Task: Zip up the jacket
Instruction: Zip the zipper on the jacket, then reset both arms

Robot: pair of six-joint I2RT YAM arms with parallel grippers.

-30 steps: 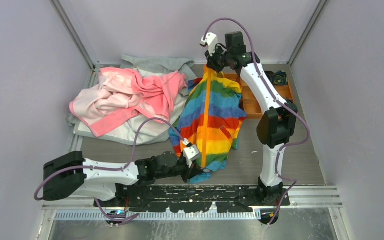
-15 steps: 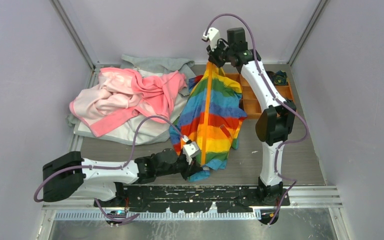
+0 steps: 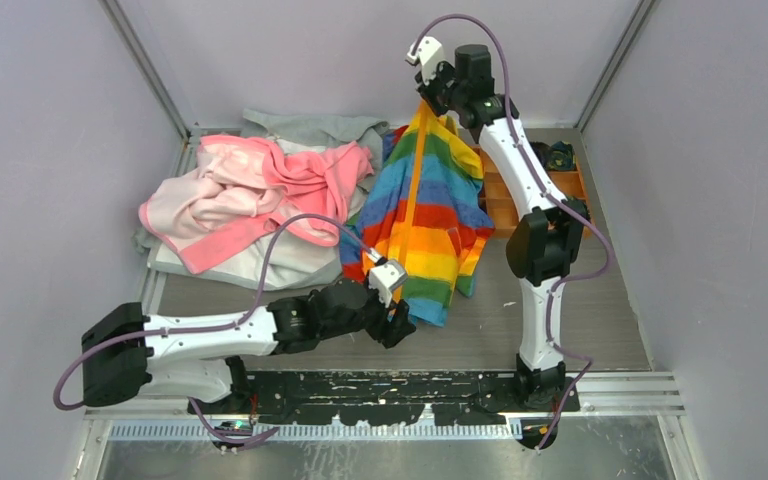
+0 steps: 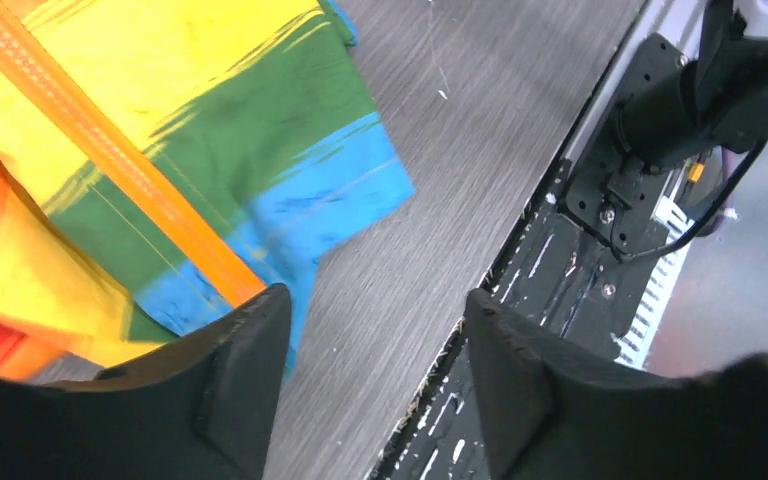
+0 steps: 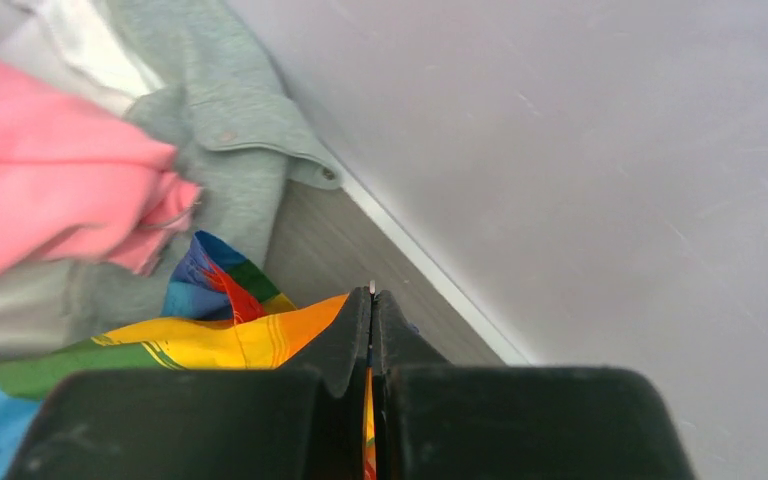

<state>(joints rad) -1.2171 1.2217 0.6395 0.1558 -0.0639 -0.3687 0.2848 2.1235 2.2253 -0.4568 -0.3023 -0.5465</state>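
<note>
The rainbow-striped jacket [image 3: 432,205] hangs by its top from my right gripper [image 3: 430,98], high near the back wall, and its blue hem rests on the table. The orange zipper [image 3: 412,200] runs straight down the front. In the right wrist view my right gripper [image 5: 371,294] is shut on the top of the zipper, with yellow and orange cloth [image 5: 220,340] beside its fingers. My left gripper [image 3: 398,328] sits low beside the hem. In the left wrist view it [image 4: 375,298] is open with only bare table between its fingers. The jacket's hem [image 4: 290,190] and zipper end [image 4: 210,265] lie just past the left finger.
A pink garment [image 3: 250,195] and a grey garment [image 3: 310,130] are piled at the back left. An orange compartment tray [image 3: 508,205] sits behind the jacket at the back right. The black base rail [image 3: 410,385] runs along the near edge. Walls enclose the table.
My left gripper has opened and let go of the jacket's lower end. My right gripper has lifted the jacket's top higher and toward the back wall, and the hem has slid back from the near edge.
</note>
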